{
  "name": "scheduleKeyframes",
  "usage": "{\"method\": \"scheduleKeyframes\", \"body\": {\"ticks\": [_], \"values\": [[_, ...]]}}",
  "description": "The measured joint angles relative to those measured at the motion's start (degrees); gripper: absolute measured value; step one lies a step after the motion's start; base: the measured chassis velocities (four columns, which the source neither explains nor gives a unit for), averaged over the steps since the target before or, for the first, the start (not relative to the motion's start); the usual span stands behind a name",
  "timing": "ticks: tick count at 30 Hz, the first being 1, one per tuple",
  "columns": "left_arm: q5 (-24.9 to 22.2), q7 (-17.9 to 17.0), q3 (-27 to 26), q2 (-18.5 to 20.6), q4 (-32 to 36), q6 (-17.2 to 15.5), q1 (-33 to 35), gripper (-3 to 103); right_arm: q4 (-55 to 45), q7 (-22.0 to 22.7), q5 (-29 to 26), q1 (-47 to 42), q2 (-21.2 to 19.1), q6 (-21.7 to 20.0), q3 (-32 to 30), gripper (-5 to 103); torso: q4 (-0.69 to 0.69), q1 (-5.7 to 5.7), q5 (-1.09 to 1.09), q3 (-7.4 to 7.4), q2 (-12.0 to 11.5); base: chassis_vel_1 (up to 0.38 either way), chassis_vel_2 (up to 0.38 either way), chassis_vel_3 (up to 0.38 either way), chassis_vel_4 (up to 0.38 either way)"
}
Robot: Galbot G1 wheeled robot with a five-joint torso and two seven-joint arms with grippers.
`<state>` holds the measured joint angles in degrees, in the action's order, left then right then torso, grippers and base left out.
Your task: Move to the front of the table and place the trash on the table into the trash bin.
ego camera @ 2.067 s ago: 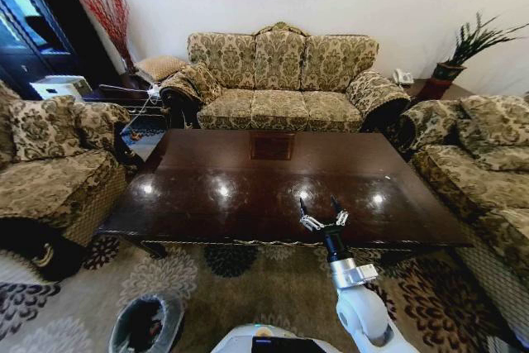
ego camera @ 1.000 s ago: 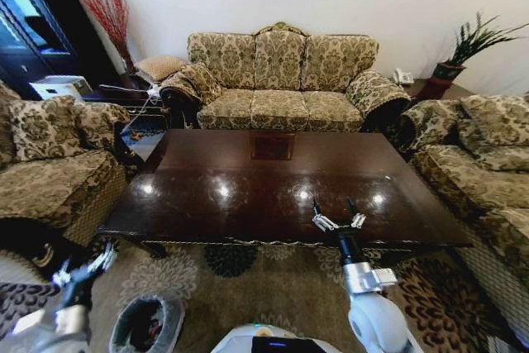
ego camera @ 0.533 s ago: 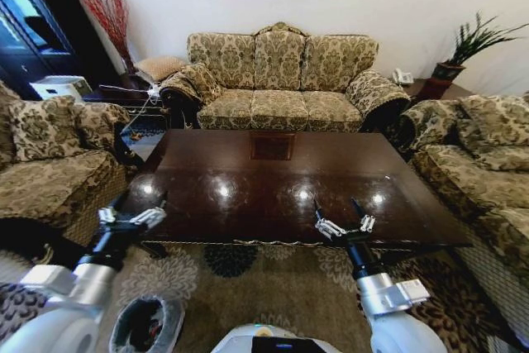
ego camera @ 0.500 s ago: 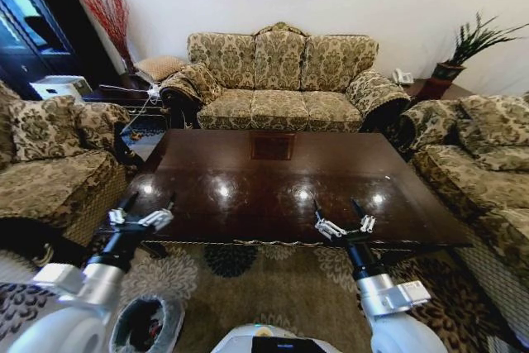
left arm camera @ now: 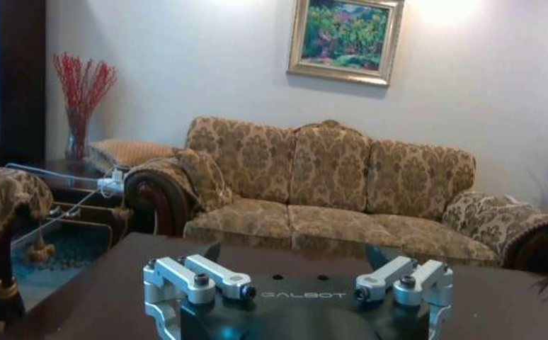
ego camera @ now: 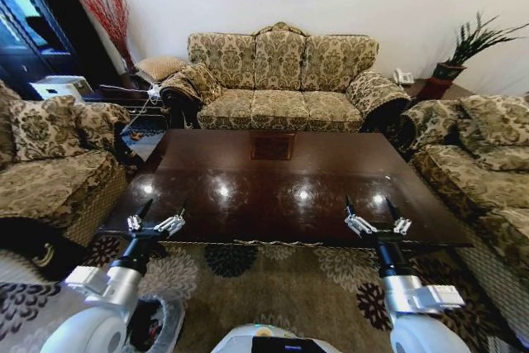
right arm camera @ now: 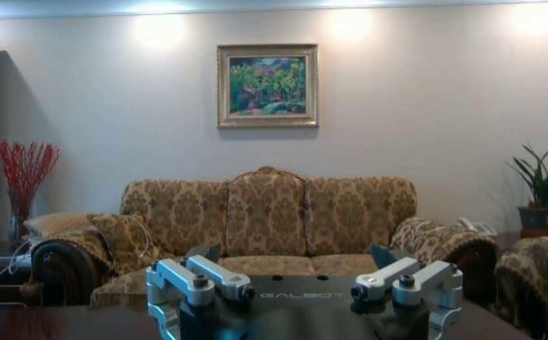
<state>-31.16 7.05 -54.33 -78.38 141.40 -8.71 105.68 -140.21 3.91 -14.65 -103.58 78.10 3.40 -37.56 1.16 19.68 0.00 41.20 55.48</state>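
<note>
Glossy dark wooden desk [ego camera: 273, 183], square inlay at 12 o'clock, patterned sofas around. Left claw [ego camera: 157, 217] at 7, right claw [ego camera: 377, 217] at 5, both spread wide.

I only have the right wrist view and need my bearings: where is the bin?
Observer: The bin stands on the carpet at the robot's near left, short of the table, partly behind the left arm.
Operator: And the left gripper?
Observer: The left gripper is open, over the table's near edge toward its left corner.
Operator: Where along the table is mine?
Observer: The right gripper is open over the same near edge, toward the right end.
</note>
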Motion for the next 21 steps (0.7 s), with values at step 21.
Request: {"method": "scheduleKeyframes", "body": {"ticks": [21], "values": [[-0.2, 0.0, -0.2, 0.0, -0.2, 0.1, 0.0, 100, 0.0, 0.1, 0.1, 0.1, -0.1, -0.1, 0.2, 100, 0.00, 0.00, -0.01, 0.00, 0.0, -0.015, -0.015, 0.016, 0.018]]}}
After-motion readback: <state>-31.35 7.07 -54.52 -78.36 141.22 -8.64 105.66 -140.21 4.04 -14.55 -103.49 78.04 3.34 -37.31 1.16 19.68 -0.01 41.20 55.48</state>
